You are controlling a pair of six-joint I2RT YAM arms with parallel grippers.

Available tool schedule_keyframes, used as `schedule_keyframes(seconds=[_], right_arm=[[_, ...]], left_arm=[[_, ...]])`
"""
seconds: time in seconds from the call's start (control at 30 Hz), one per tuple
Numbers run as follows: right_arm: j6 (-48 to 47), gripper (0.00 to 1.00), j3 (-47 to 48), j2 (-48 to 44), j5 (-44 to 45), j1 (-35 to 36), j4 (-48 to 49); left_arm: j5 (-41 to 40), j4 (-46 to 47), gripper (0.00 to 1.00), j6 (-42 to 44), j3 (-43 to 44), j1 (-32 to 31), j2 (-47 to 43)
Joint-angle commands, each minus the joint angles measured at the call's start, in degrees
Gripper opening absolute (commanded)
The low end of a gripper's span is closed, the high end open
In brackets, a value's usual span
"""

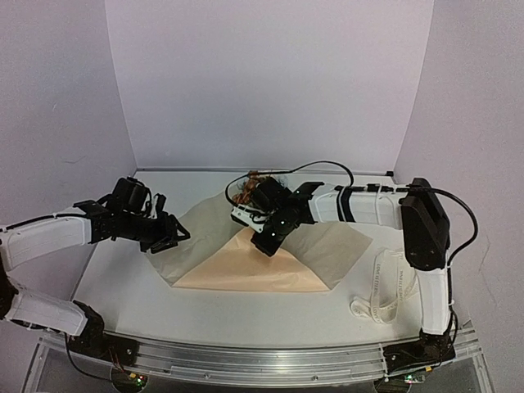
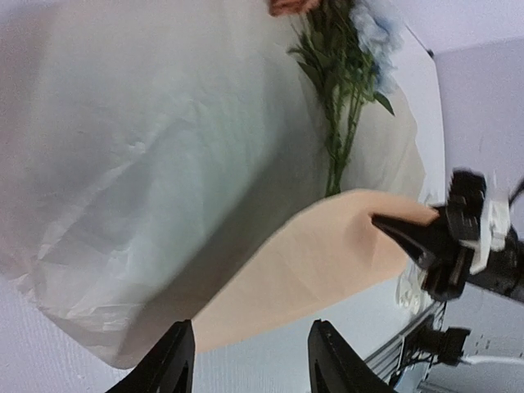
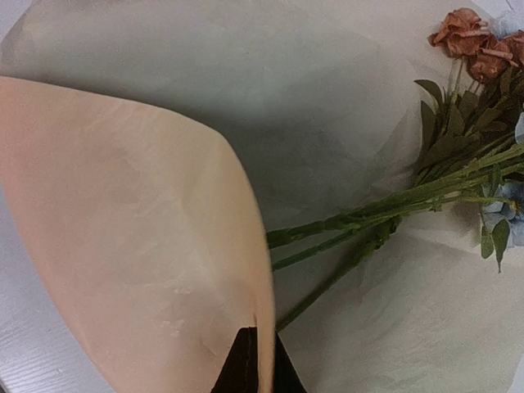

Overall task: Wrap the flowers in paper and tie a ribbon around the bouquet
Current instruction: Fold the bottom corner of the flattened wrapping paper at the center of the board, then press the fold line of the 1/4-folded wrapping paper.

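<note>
The paper lies spread on the white table, its pale side up. A peach flap of it is folded up and over toward the middle. My right gripper is shut on the tip of that flap, and in the right wrist view the fingertips pinch the peach edge. The flowers lie on the far part of the sheet, their green stems pointing at the flap. My left gripper stands open just off the paper's left edge, nothing between its fingers. The ribbon lies loose at the right.
The right arm reaches across the back of the sheet. A metal rail runs along the table's near edge. White backdrop walls close in the back and both sides.
</note>
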Motion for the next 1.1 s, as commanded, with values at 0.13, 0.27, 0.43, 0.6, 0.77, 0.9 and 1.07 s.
schedule_keyframes(seconds=[0.13,0.27,0.43,0.6,0.77,0.9,1.07], right_arm=[[2.95,0.0,6.83,5.2,1.16,-2.82,-1.14],[3.1,0.0,8.99,7.0,1.63,-3.3,-1.13],[3.07,0.01,10.36,8.4,2.63,-3.57,-1.14],[3.19,0.03,10.81,8.9,3.05,-4.12,-1.18],[3.36,0.16,10.81,7.73,2.72,-4.23,-2.37],[5.58,0.52,11.1,3.81,1.27,-4.24,-6.86],[13.83,0.8,10.67,-2.94,1.61,-4.26,-15.92]], left_arm=[[5.59,13.37,0.37,3.89,2.88,-6.82,12.22],[7.18,16.56,0.33,4.17,3.09,-8.13,18.2],[7.71,19.33,0.26,3.0,2.8,-8.88,23.98],[5.71,19.0,0.21,2.09,2.52,-8.99,27.03],[4.03,17.78,0.2,1.48,2.6,-8.98,29.79],[3.01,17.26,0.2,1.23,3.04,-8.99,30.78],[2.47,16.63,0.2,1.07,3.5,-8.99,31.01]])
